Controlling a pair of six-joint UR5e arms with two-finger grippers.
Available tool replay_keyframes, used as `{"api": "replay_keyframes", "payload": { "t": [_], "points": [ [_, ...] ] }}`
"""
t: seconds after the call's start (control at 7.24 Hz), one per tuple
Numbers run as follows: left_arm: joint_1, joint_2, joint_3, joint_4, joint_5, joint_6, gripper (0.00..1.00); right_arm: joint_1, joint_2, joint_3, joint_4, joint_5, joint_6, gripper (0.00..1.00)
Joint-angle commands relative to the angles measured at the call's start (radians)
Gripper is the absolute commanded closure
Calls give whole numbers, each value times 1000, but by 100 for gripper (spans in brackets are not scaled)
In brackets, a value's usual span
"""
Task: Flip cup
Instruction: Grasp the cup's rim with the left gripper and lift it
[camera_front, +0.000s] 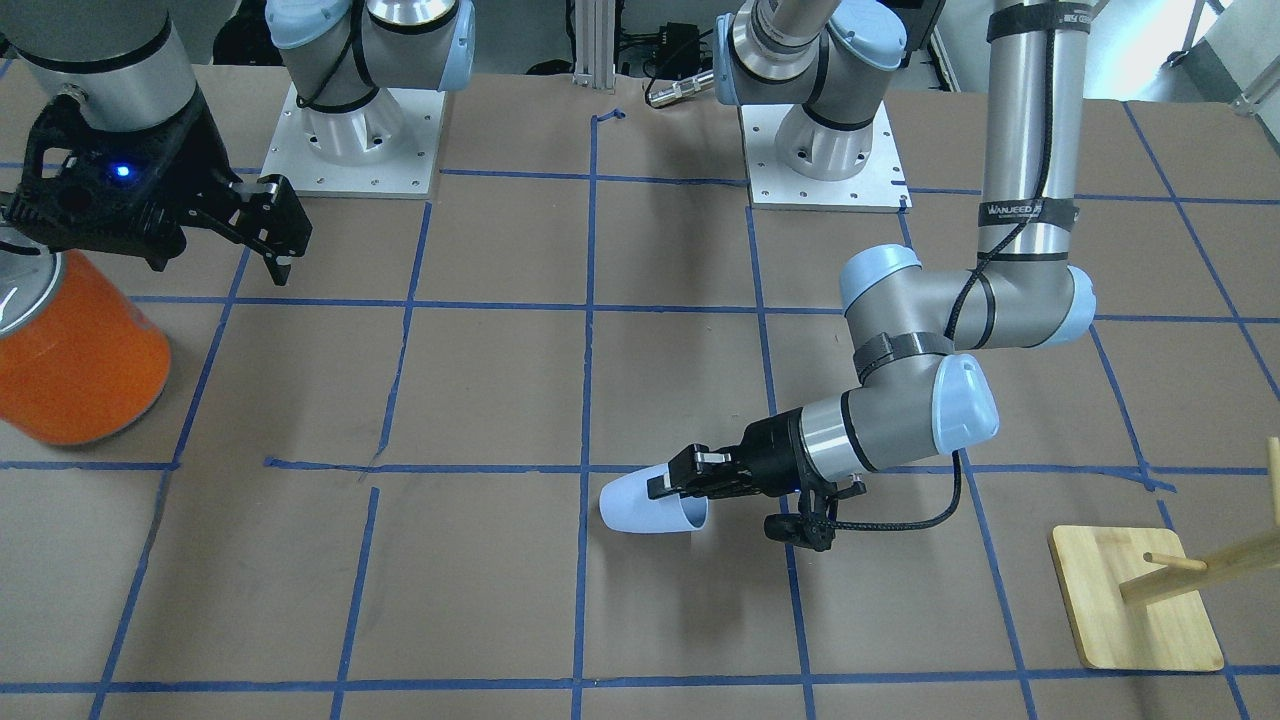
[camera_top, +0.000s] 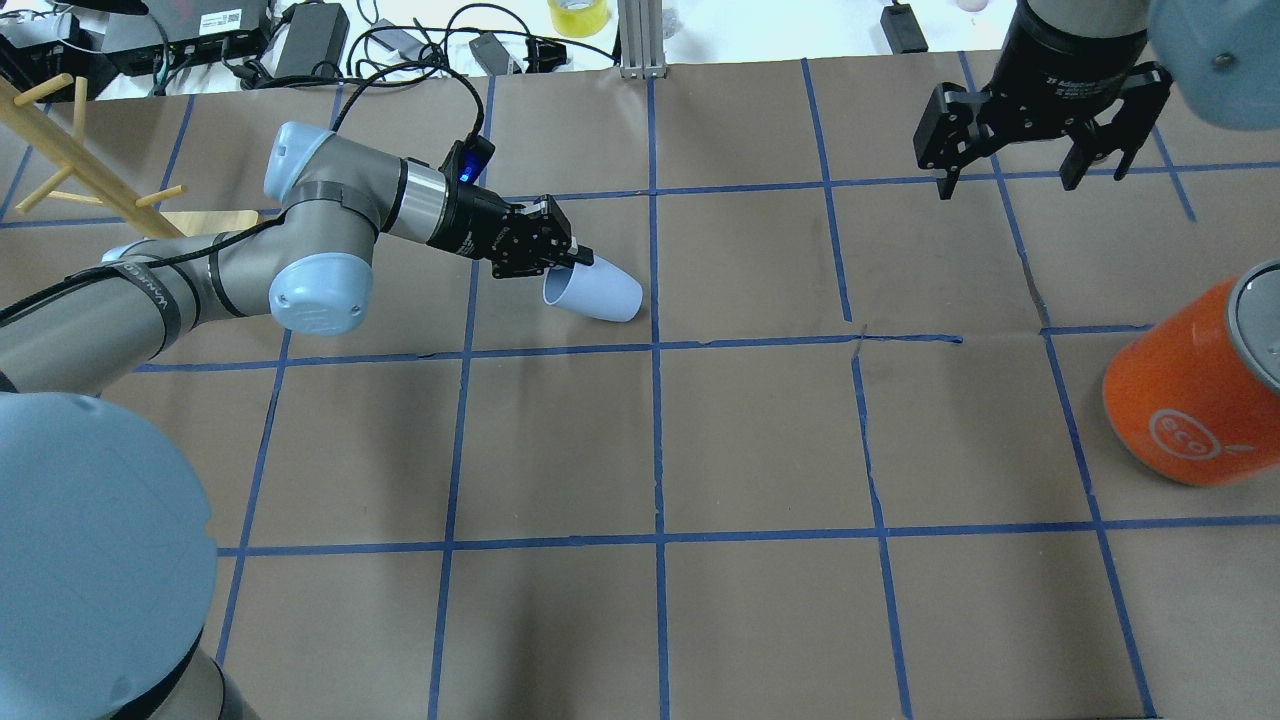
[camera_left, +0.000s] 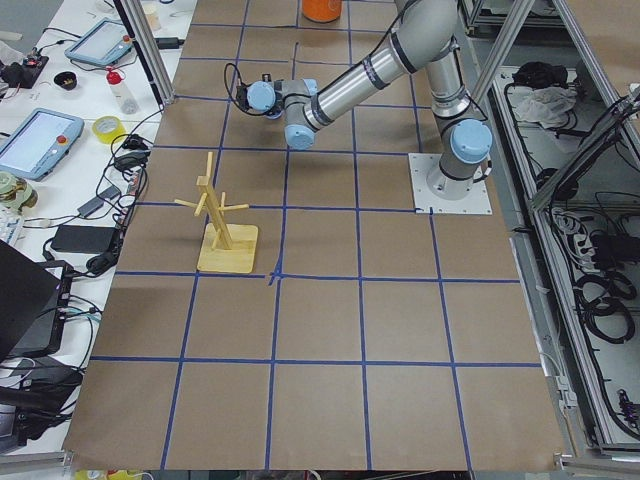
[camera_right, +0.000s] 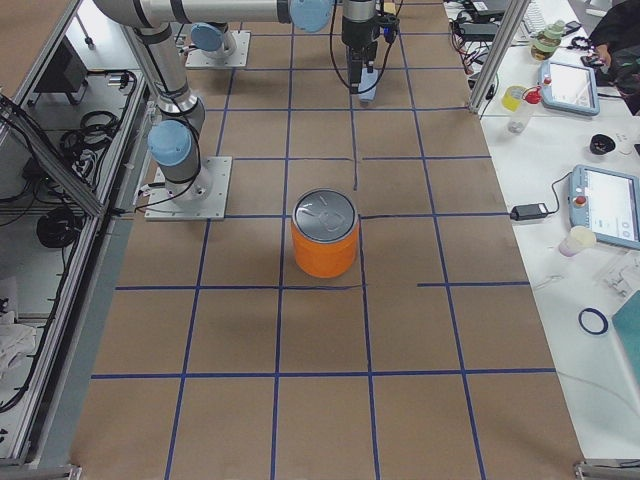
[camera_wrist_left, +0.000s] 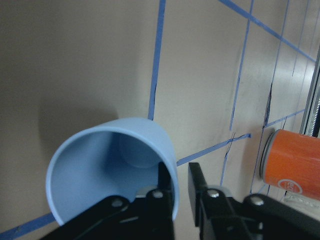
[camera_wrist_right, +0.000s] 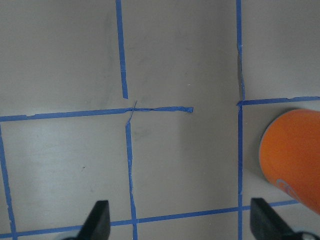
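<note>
The pale lavender-blue cup (camera_front: 645, 507) is on its side just over the brown table, mouth toward my left arm. It also shows in the overhead view (camera_top: 600, 293) and the left wrist view (camera_wrist_left: 107, 165). My left gripper (camera_front: 688, 487) (camera_top: 566, 262) (camera_wrist_left: 178, 187) is closing on the cup's rim, one finger inside and one outside. I cannot tell whether the cup touches the table. My right gripper (camera_top: 1030, 172) (camera_front: 215, 250) (camera_wrist_right: 181, 225) is open and empty, held above the table far from the cup.
A large orange can with a silver top (camera_front: 75, 350) (camera_top: 1195, 390) (camera_right: 325, 235) stands near my right gripper. A wooden peg rack on a square base (camera_front: 1135, 600) (camera_left: 225, 225) stands out beyond my left arm. Blue tape lines grid the table.
</note>
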Motion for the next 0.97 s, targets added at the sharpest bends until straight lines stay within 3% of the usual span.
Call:
{"api": "replay_keyframes", "payload": {
  "t": [0.0,0.55,0.83],
  "points": [
    [0,15,0,0,-2,-27,89,0,0,0,0,0,-1,0],
    [-2,43,22,3,31,-101,97,2,0,2,0,0,1,0],
    [-6,119,55,0,299,-110,97,0,0,2,0,0,1,0]
  ]
}}
